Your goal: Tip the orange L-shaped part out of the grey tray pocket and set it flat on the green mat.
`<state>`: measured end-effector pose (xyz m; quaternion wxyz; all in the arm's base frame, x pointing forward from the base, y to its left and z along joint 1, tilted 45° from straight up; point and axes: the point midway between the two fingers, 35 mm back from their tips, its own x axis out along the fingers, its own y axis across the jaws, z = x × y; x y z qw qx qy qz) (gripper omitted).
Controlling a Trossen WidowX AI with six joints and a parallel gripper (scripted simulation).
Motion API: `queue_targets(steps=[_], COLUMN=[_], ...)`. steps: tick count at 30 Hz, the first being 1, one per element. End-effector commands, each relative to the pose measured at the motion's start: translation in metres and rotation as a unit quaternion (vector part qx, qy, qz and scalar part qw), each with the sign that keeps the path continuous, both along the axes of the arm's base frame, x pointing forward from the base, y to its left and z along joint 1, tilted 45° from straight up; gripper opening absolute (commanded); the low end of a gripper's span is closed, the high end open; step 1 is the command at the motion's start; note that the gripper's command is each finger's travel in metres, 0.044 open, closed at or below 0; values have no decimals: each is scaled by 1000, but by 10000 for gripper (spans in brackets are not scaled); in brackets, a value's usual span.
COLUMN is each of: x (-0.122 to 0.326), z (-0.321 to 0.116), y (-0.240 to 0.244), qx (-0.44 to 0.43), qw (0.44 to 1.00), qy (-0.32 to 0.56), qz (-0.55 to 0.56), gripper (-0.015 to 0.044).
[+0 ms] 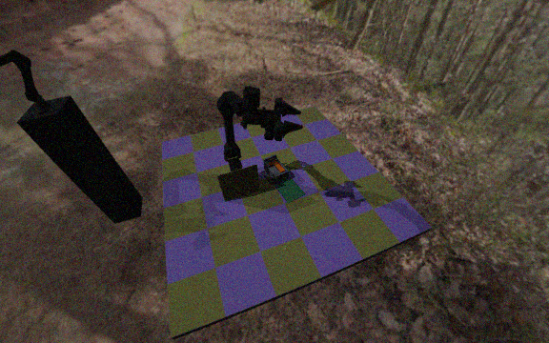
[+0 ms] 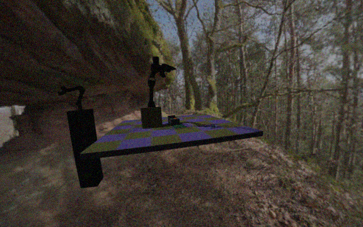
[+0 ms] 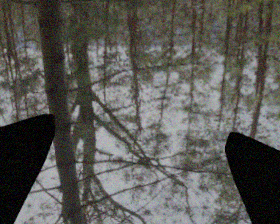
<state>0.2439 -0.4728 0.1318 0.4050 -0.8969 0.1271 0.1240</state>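
The orange part (image 1: 280, 167) shows small in the top view, lying in the grey tray (image 1: 270, 172) (image 2: 174, 122). At this size I cannot tell whether it is flush or tilted. The green mat (image 1: 292, 191) (image 2: 179, 126) lies beside the tray, on its near side in the top view, with nothing orange on it. My gripper (image 1: 301, 119) (image 3: 143, 132) is wide open and empty, high above the table and away from the tray. The wrist view shows both dark fingertips far apart and only the forest background between them.
My arm stands on a dark box-shaped base (image 1: 239, 184) (image 2: 151, 117) close beside the tray. The table top (image 1: 279, 229) (image 2: 166, 137) is a purple and olive checkerboard. A dark pillar (image 1: 81, 159) (image 2: 84, 142) with another arm on it stands off the table's left side.
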Motion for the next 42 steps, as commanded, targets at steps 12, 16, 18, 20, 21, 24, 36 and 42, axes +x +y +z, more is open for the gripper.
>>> queue_targets(steps=[12,16,18,20,21,24,36,42], x=[87,101,104,105,105,102,53,11], z=[-29,-35,-38,-40,-41,-44,-50,-49], y=[147,203,229,254,267,304,438,490], qx=[402,515,560,598,616,660,714,671], qw=[907,837,799,760,739,676,405,277], qy=[116,172,200,229,244,289,446,494], qz=[-46,-74,-92,-112,-122,-159,-355,-478], gripper=[180,180,180,180,180,180,180,180])
